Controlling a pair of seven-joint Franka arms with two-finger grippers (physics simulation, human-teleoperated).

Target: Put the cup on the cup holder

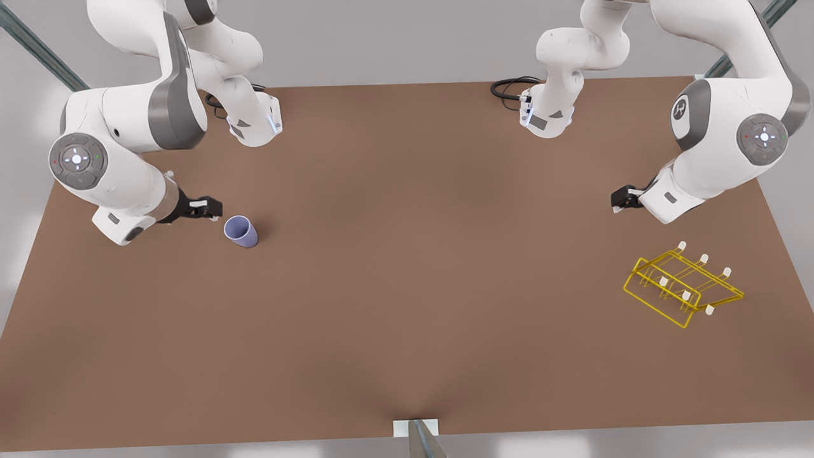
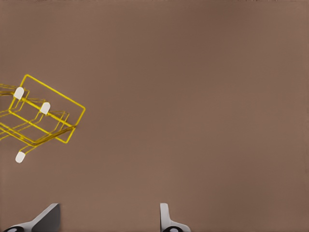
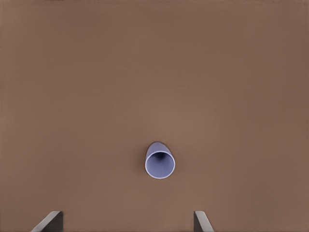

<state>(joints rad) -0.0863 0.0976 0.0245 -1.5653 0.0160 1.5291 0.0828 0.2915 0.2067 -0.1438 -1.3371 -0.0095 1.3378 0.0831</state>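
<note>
Small lavender-blue tapered tumbler (image 1: 241,231) of smooth matte material, no handle, standing free and upright on the flat brown tabletop (image 1: 407,299), mouth up and wider than the base, darker blue hollow visible in the right wrist view (image 3: 160,162); plain wall, nothing inside as far as can be seen. Untouched, not yet lifted, so the task judged barely begun. Just beside the tumbler, toward the front view's left, the right two-finger gripper (image 1: 213,208), apart from the rim, fingers spread wide (image 3: 126,223) with the tumbler lying ahead between their lines; likely so spread to let the tapered wall pass in for a side grasp. Well apart from the tumbler, far across the table toward the front view's right, the yellow thin-wire rack with rectangular frame and slanted cream-capped prongs (image 1: 683,286), resting on the tabletop, prongs bare, presumably to take the tumbler mouth-down over a cap. Near that rack, and as far from the tumbler, the left two-finger gripper (image 1: 617,200), waiting above the table, fingers parted on nothing (image 2: 106,220), rack (image 2: 41,118) off to one side of it.
</note>
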